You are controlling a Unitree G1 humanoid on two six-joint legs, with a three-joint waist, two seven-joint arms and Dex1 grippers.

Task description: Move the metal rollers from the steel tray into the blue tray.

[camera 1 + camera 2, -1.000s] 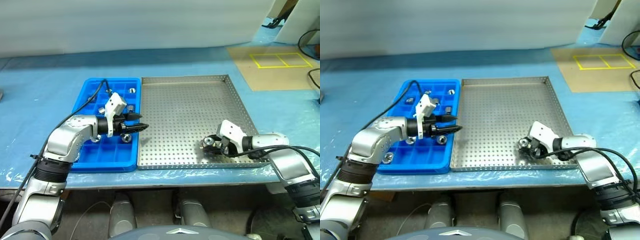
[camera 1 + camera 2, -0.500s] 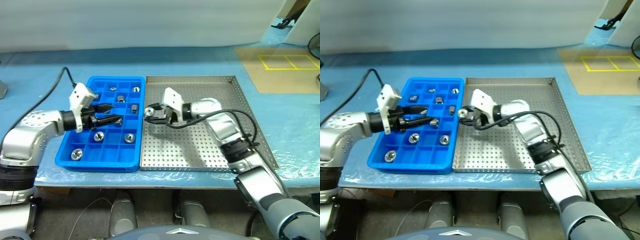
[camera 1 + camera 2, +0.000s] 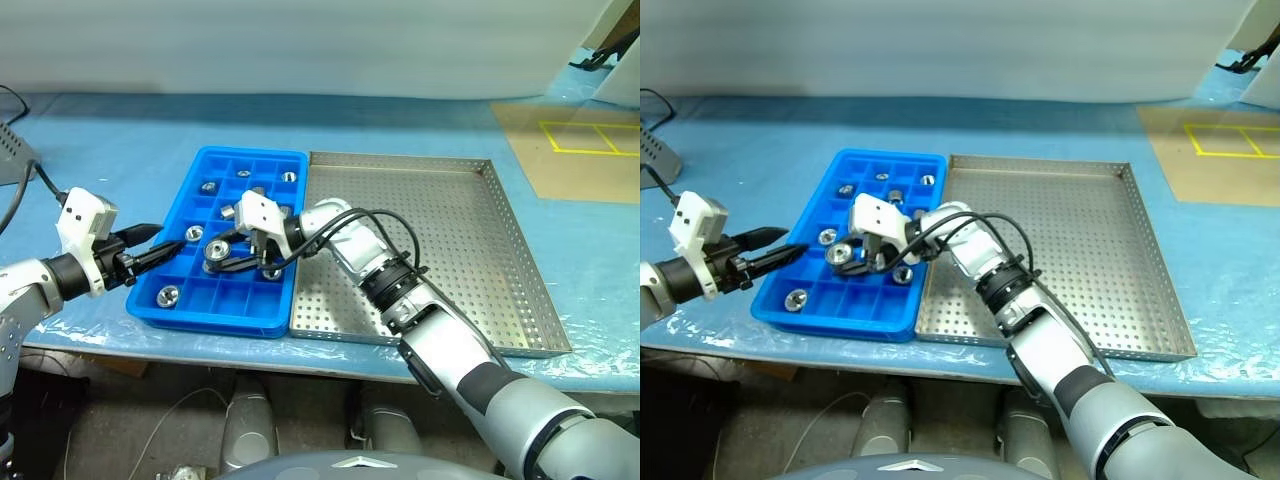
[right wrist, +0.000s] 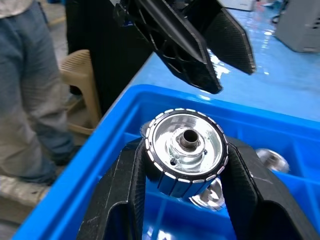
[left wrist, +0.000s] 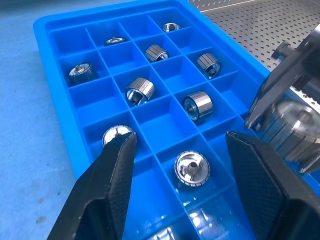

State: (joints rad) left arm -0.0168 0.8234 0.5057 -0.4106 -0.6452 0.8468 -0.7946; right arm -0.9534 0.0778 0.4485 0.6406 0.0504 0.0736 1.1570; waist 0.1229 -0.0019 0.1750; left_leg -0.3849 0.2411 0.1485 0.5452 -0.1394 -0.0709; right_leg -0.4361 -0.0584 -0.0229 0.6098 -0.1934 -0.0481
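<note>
The blue tray (image 3: 262, 162) lies against the left side of the steel tray (image 3: 440, 240). Several metal rollers (image 5: 197, 105) sit one to a compartment in the blue tray. My right gripper (image 3: 215, 258) reaches across from the right and hangs over the middle of the blue tray. It is shut on a metal roller (image 4: 185, 145), whose holed face looks toward the wrist camera. My left gripper (image 3: 172, 236) is open with nothing between its fingers. It hovers at the blue tray's left edge and points at the right gripper.
A person's legs (image 4: 25, 100) and a tan stool (image 4: 82, 85) stand beyond the table's left edge. A brown board with yellow tape (image 3: 580, 150) lies at the far right. A grey device (image 3: 15, 155) and its cable sit at the far left.
My right gripper has swung left with its roller, from the steel tray's near right corner to over the blue tray. My left gripper has drawn back left to the tray's edge. The camera has turned.
</note>
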